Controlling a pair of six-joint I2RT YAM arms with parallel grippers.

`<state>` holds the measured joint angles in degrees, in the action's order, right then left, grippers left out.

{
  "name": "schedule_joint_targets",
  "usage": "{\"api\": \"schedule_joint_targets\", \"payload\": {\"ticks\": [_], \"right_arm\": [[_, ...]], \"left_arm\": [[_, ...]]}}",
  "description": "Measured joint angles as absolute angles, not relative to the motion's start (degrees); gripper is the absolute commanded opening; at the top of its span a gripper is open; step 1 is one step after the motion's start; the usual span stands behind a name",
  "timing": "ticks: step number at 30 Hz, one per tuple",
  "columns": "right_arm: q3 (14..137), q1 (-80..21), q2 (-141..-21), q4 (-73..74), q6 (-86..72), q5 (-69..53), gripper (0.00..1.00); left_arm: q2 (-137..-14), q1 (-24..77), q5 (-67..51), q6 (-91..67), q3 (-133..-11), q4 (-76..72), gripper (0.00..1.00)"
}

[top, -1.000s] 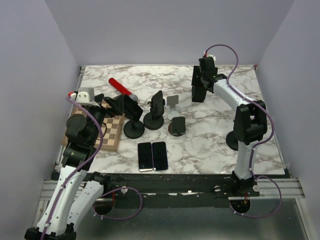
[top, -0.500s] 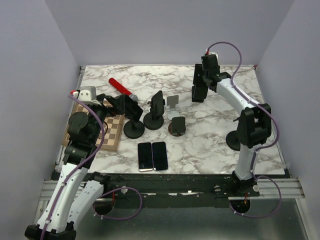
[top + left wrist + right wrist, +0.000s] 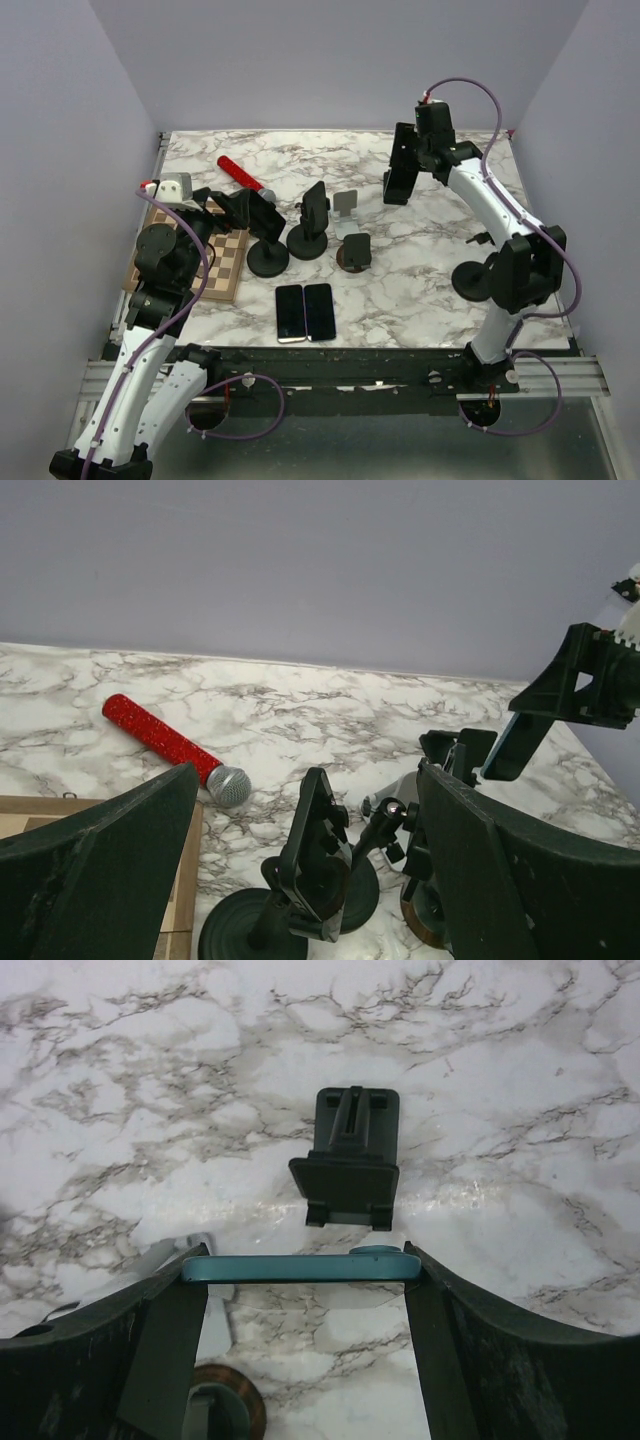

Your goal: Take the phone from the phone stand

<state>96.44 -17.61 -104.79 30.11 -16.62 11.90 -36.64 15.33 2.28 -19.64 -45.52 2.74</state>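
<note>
While right claw (image 3: 303, 1278) clamps the phone (image 3: 300, 1265) clear of the phone stand (image 3: 347, 1160), left claw (image 3: 305, 780) sits wide apart, empty.

Table (image 3: 420, 280): white marble with grey veins, filling the floor of the enclosure.
Microphone (image 3: 246, 178): glittery red handle and silver mesh head, lying flat towards the back left, head pointing to the middle of the table.
Chessboard (image 3: 228, 262): wooden, with light and dark squares, flat at the left edge, partly covered.
Flat phones (image 3: 291, 312): two dark handsets side by side, touching, near the front edge.
Walls (image 3: 330, 60): plain pale lilac on three sides.
</note>
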Motion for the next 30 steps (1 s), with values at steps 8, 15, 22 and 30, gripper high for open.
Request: {"api": "schedule_joint_targets", "payload": {"ticks": [8, 15, 22, 30], "right_arm": [[92.2, -17.6, -92.8, 34.0, -18.9, 4.4, 0.01], [84.5, -19.0, -84.5, 39.3, -21.0, 2.8, 0.01], [71.5, -24.3, -77.2, 44.4, -24.5, 2.5, 0.01], [60.7, -29.3, -72.0, 47.7, -28.3, 0.8, 0.01]], "left_arm": [[-36.6, 15.3, 1.7, -19.9, -45.5, 2.7, 0.99], [-36.4, 15.3, 1.4, -20.2, -45.5, 2.7, 0.99], [-36.3, 15.2, 0.3, -20.9, -45.5, 2.7, 0.99], [-35.8, 15.0, 0.1, -21.0, -45.5, 2.7, 0.98]]}}
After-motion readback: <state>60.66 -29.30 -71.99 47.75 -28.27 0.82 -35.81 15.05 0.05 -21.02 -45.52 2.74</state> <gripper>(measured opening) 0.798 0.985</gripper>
